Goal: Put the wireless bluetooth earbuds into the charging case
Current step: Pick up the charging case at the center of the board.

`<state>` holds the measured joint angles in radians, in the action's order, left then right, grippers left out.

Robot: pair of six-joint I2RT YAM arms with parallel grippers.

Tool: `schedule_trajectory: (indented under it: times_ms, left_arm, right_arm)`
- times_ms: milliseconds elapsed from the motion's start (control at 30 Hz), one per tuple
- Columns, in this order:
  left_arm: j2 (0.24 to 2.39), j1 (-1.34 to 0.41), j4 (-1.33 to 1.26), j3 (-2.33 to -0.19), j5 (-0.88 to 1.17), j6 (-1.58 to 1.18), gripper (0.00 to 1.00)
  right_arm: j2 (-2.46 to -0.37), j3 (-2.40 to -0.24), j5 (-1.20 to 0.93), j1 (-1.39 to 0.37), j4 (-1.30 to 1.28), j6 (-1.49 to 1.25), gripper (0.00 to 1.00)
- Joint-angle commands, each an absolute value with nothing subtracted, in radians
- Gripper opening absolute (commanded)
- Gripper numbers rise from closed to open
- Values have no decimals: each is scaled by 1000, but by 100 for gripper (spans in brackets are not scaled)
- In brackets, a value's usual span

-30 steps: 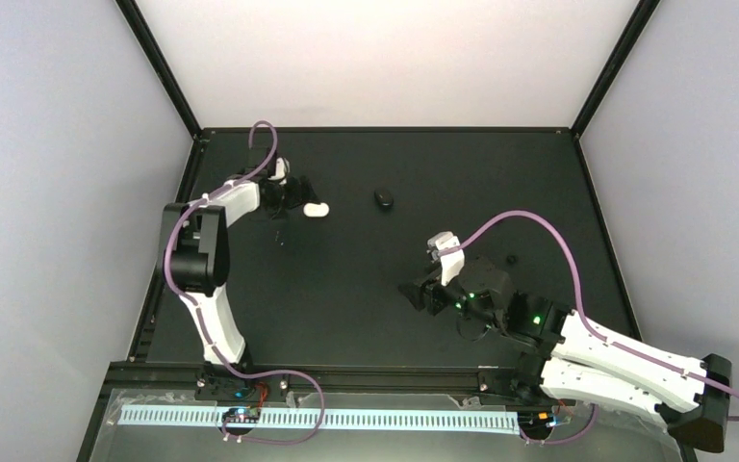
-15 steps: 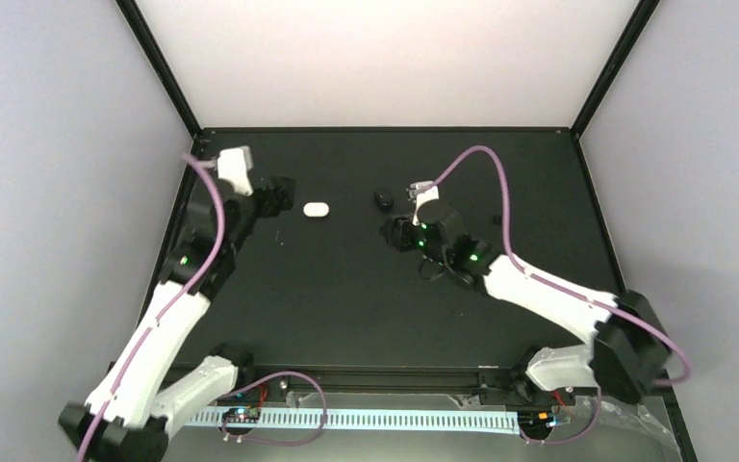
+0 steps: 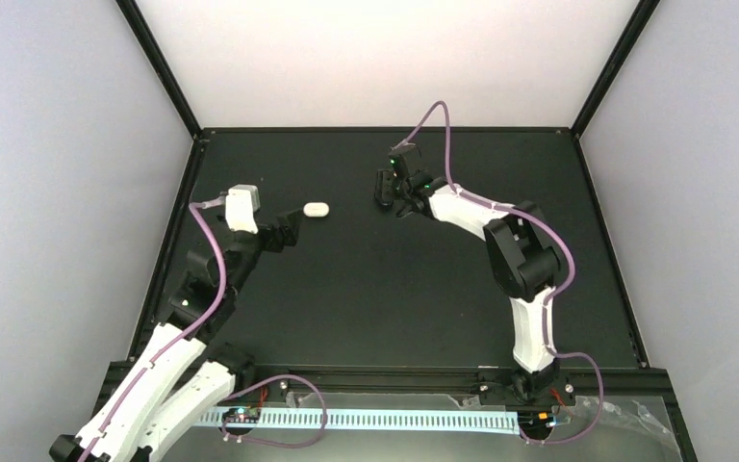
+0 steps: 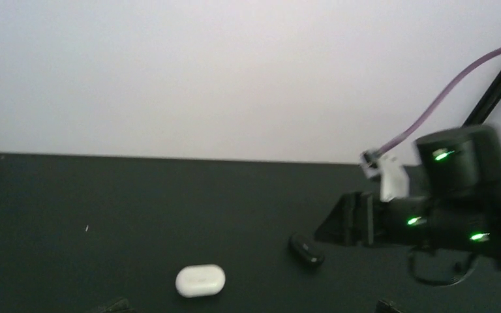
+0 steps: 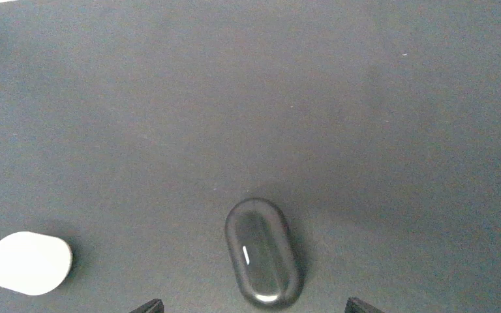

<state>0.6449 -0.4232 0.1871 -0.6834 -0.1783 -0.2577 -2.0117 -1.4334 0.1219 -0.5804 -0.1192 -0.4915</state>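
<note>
**Right claw over the black case, white case lying free on the desk**

A matte black desk (image 3: 346, 308) fills the floor of a booth with plain white walls (image 3: 385, 58) and black corner posts (image 3: 159, 63). The white pill-shaped case (image 3: 317, 208) lies flat toward the far left. The black oval case (image 5: 263, 253) lies apart from it, to its right.

Half a second ago the left claw (image 3: 287, 231) was nearer the far-left corner. It has since drawn back toward the near side and now sits just beside the white case without touching it. Its fingers are spread wide with nothing between them. The right claw (image 3: 385, 189) has reached farther out and hangs above the black case. Its fingertips stand well apart, and the case shows between them, not gripped. Both cases lie where they did.

From above, the right claw covers most of the black case. Each wrist view shows only the tips of its own fingers, at the bottom edge, and the left wrist view is blurred. The earbuds cannot be made out in any view
</note>
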Motion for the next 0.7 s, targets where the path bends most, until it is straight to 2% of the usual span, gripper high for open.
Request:
schedule_trajectory:
  times_ms: [0, 667]
  left_arm:
    - [628, -452, 93, -697, -193, -232, 99]
    - [642, -492, 60, -681, -149, -242, 99]
  right_arm:
    - [-2120, -1557, 94, -578, -228, -446, 72]
    - [-2365, -1879, 134, -577, -477, -314, 64]
